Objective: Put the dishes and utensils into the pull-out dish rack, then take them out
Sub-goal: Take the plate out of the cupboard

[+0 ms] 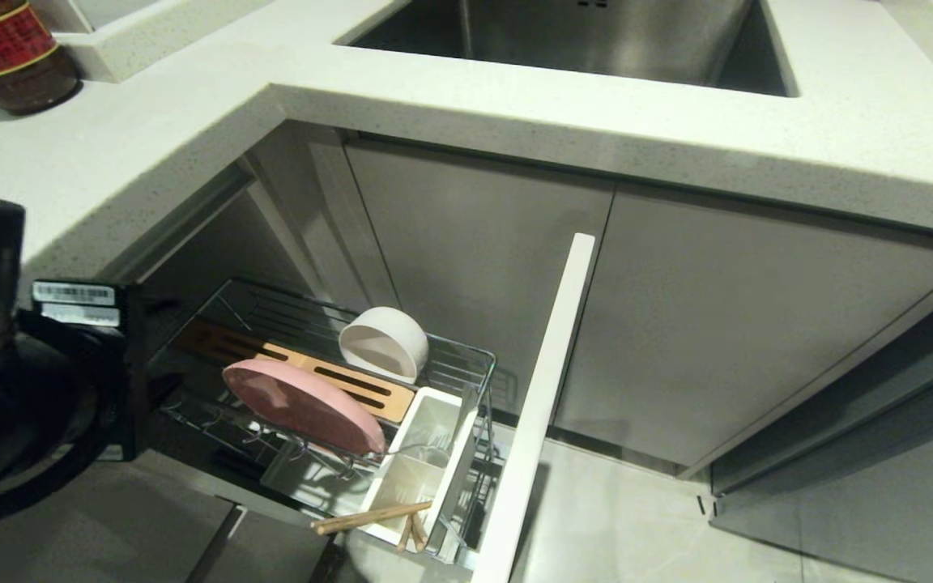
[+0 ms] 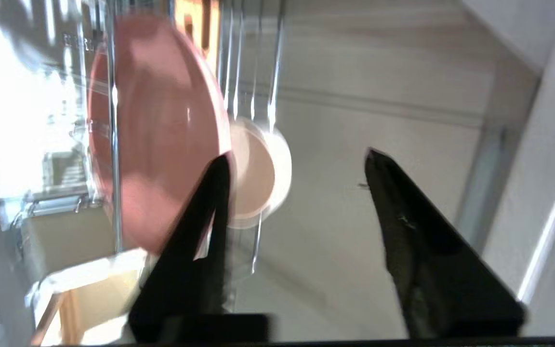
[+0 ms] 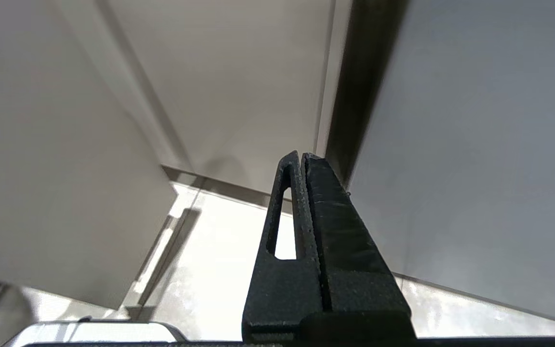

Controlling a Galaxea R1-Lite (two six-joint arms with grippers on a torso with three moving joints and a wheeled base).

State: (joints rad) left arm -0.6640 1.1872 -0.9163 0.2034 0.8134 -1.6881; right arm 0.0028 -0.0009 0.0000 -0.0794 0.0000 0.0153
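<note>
Fingers of the left gripper point(image 2: 297, 164) stand apart, empty, beside the pink plate point(image 1: 304, 405) standing in the dish rack point(image 1: 466, 356); right gripper point(image 3: 301, 156) fingers closed.

One pink plate point(image 1: 303, 405), one bowl point(image 1: 384, 342), two chopsticks point(image 1: 373, 516), one dish rack point(image 1: 466, 364), one bottle point(image 1: 9, 53).

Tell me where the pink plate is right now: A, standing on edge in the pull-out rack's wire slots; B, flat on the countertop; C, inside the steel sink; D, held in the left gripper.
A: the pink plate stands on edge in the pull-out rack, in front of the bowl.
</note>
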